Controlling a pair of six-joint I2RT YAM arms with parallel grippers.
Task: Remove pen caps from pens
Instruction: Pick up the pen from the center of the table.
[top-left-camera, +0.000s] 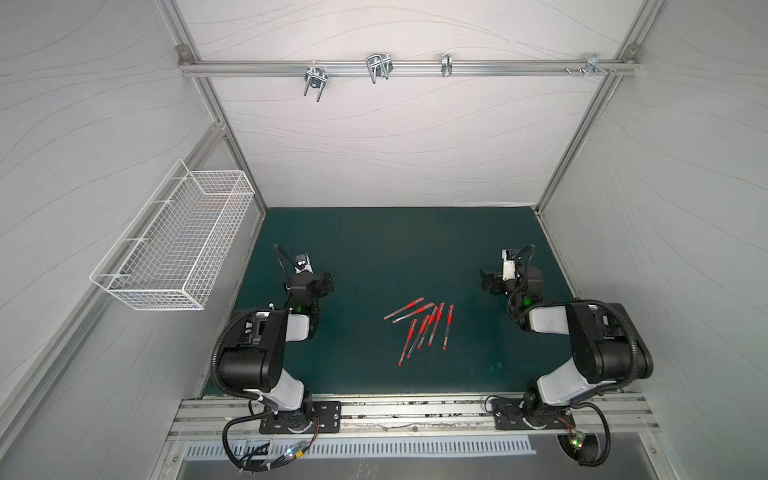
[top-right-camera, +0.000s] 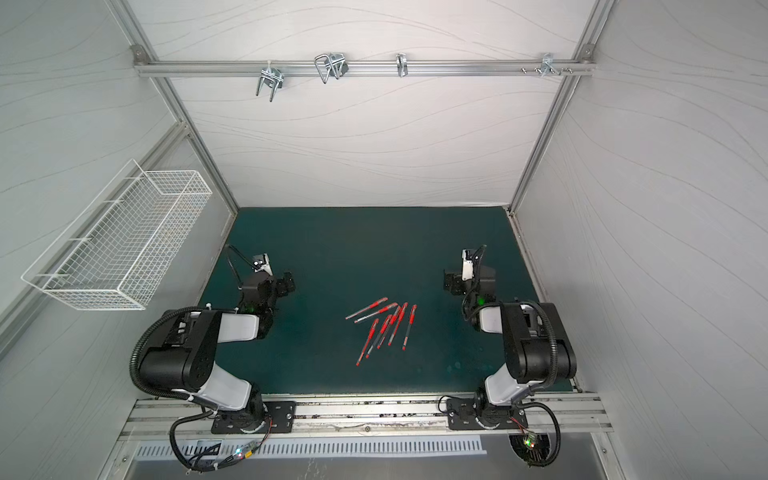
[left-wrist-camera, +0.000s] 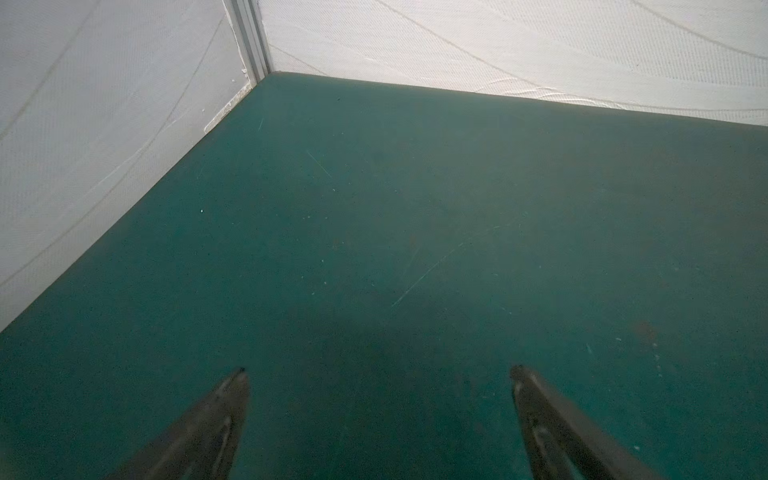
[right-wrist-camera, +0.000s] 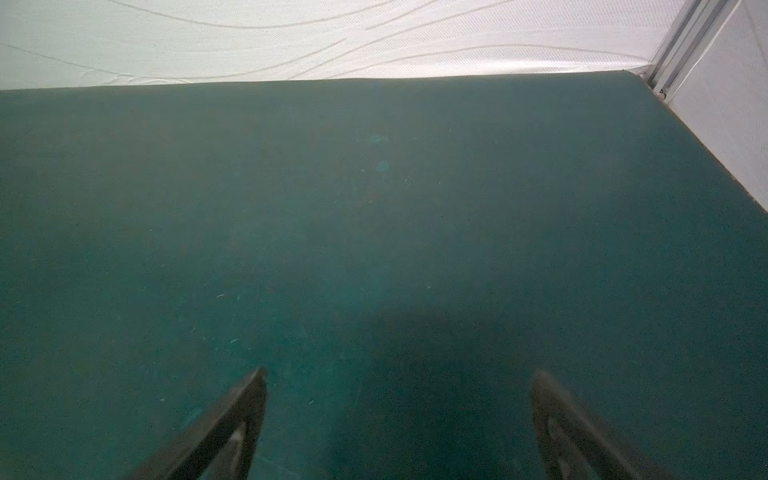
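Across the lower middle of both top views lies a dark green mat (top-left-camera: 374, 249). Up on the wall at the left of the frame hangs a white wire basket (top-left-camera: 174, 245). At the lower left stands the left arm (top-left-camera: 253, 353), and at the lower right the right arm (top-left-camera: 602, 345). Both are folded back, with their wrists over the left and right sides of the mat, well apart from each other. The left gripper (left-wrist-camera: 378, 369) shows in its wrist view with its jaws spread wide, and only bare mat lies between them. The right gripper (right-wrist-camera: 400, 370) is likewise spread wide and grips nothing. Between the two arms, a little below the centre of the mat, the pens (top-left-camera: 422, 328) lie in a loose fan of seven or so. Some touch or cross, and all are well apart from both grippers. The pen caps (top-left-camera: 450, 316) look to be on the pens, red at their upper ends, though they are too small to tell for sure.
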